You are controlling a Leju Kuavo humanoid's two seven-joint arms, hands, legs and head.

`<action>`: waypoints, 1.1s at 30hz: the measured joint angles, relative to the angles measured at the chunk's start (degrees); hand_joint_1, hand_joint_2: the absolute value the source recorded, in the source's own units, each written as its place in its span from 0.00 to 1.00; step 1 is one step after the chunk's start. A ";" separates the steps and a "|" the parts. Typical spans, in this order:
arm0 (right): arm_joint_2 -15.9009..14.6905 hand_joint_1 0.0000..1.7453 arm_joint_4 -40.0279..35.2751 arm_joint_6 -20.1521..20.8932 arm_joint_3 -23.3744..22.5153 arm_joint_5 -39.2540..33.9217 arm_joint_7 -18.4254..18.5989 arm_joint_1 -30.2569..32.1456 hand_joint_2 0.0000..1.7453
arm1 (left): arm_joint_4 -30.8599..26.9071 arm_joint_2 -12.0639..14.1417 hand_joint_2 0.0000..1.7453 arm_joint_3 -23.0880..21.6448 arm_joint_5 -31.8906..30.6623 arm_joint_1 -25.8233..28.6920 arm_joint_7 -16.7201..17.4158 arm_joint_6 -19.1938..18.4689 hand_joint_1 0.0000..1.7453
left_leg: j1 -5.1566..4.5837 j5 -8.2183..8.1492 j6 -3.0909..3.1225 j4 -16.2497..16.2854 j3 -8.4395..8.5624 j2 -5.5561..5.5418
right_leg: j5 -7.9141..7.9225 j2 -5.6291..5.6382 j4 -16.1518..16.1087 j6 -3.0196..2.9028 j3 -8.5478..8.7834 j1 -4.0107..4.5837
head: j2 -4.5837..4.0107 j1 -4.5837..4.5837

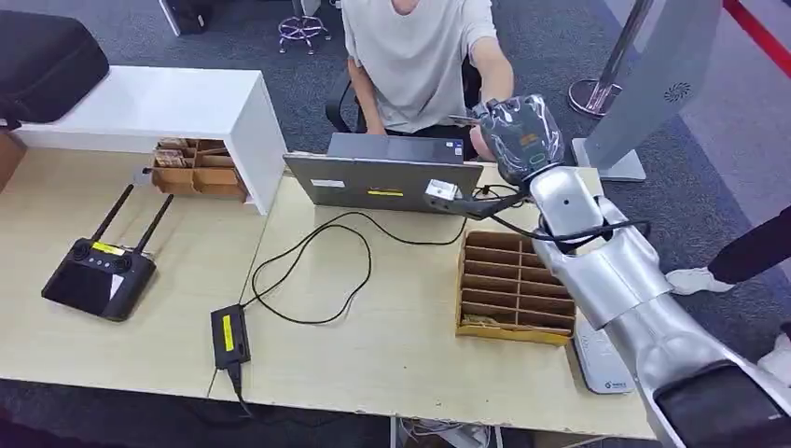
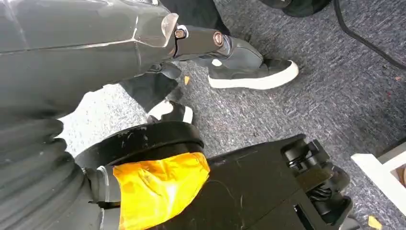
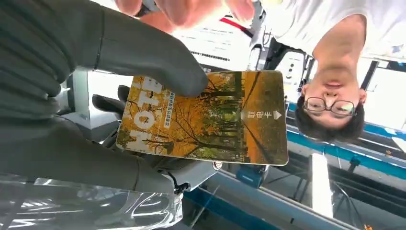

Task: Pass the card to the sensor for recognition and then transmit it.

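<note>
— What have you got around the right hand?

— Your right hand point(image 1: 520, 131) is raised past the far edge of the worktop point(image 1: 392, 345), up in front of the person point(image 1: 420, 56) seated behind the laptop point(image 1: 382, 177). It grips the card point(image 3: 210, 117) between the thumb point(image 3: 158, 62) and the darker fingers under it; the card's orange tree print faces the wrist camera. The person's hand point(image 3: 186, 9) sits just beside your thumb, but you cannot tell whether it touches the card.

— Anything standing in the way?

— The laptop's open lid stands between the worktop and the person, to the left of your right forearm. The small white camera on your right wrist shows in front of the lid, and a black cable point(image 1: 317, 261) loops from there to a black power brick point(image 1: 229, 334). The grey sensor stand point(image 1: 644, 84) rises on the floor to the right, well apart from the card.

— And the containers?

— A cardboard divider tray point(image 1: 508, 289) lies under your right arm; most slots look empty, with something pale in the nearest one. A second cardboard tray point(image 1: 196, 168) sits under the white shelf point(image 1: 159, 103), holding small items you cannot make out. A black remote controller point(image 1: 98, 275) lies at the left.

— The left hand?

— Your left hand point(image 2: 72, 43) hangs over the carpet; it is open.
</note>
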 joint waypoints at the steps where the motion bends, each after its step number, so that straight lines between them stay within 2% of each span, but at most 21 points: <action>1: 0.06 1.00 0.06 0.02 0.15 0.00 0.00 -0.04 1.00 | 0.00 0.00 1.00 0.04 0.02 0.00 0.00 0.00 0.00 | 0.00 0.00 0.00 0.00 0.00 0.00 | 0.00 0.01 0.00 0.00 0.00 0.00 | 0.00 0.00; 18: 0.50 1.00 0.66 0.00 0.68 0.00 -0.02 -0.46 1.00 | 0.02 0.00 1.00 0.22 0.35 0.01 -0.02 0.00 0.00 | 0.00 0.00 0.00 0.00 0.00 0.00 | 0.00 0.00 0.00 0.00 0.00 0.00 | 0.00 0.00; 23: 0.70 0.97 0.87 0.02 0.76 0.00 -0.02 -0.53 1.00 | 0.02 0.00 1.00 0.24 0.52 0.02 -0.02 0.00 0.00 | 0.00 0.00 0.00 0.00 0.00 0.00 | 0.00 -0.01 0.00 0.00 0.00 0.00 | 0.00 0.00; 33: 0.72 0.97 0.90 0.02 0.94 -0.68 -0.22 -0.54 1.00 | 0.00 -0.17 1.00 0.35 1.00 0.31 -1.36 0.00 0.00 | 0.00 0.00 0.00 0.00 0.00 0.00 | 0.00 0.00 0.00 0.00 -0.01 0.00 | 0.00 0.00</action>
